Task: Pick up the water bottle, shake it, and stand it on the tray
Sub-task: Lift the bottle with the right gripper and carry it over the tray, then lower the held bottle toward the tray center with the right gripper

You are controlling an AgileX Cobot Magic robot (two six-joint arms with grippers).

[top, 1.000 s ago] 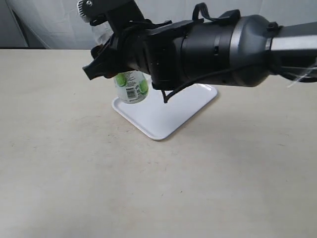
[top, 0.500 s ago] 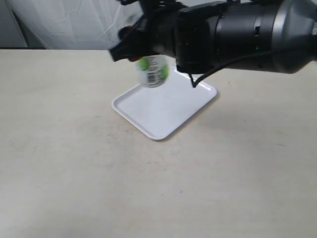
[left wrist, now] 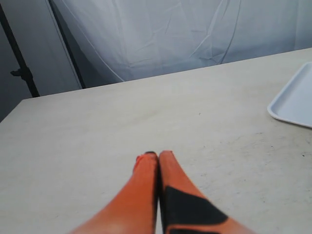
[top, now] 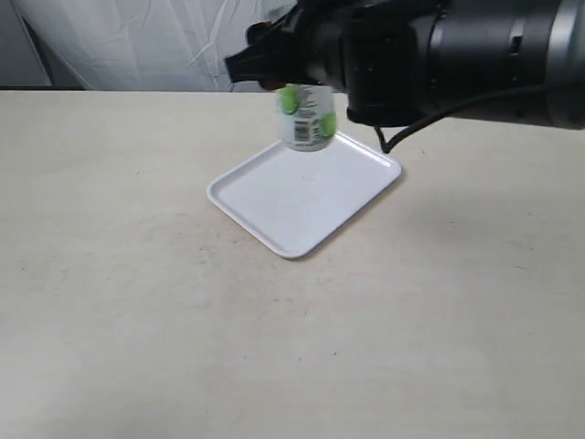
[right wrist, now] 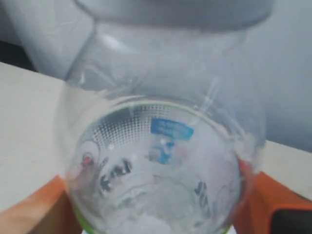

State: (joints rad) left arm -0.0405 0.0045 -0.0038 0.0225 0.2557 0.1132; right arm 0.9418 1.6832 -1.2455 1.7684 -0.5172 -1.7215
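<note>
Right jaws: clamped on the water bottle (right wrist: 161,161), with an orange finger (right wrist: 265,200) pressed against each side of it in the right wrist view.
Left jaws: together, the two orange fingers (left wrist: 146,190) meeting at their tips with nothing between them, above a bare stretch of desk (left wrist: 97,136).
Water bottle: clear plastic; the label with its small blue patch (right wrist: 170,127) faces the right wrist camera, and the greyish cap (right wrist: 170,7) lies at the near end. In the exterior view the bottle (top: 306,119) is blurred and roughly upright, green marks showing, its top hidden behind the black right arm (top: 439,55).
Bottle against tray: its lower end sits in line with the tray's far rim; it is held clear of the tray.
Tray: white (top: 302,197), flat on the desk, turned corner-on and bare; one corner (left wrist: 295,100) shows in the left wrist view.
Background: white cloth (top: 137,46) behind the desk, and a dark pole (left wrist: 19,58) beside it.
</note>
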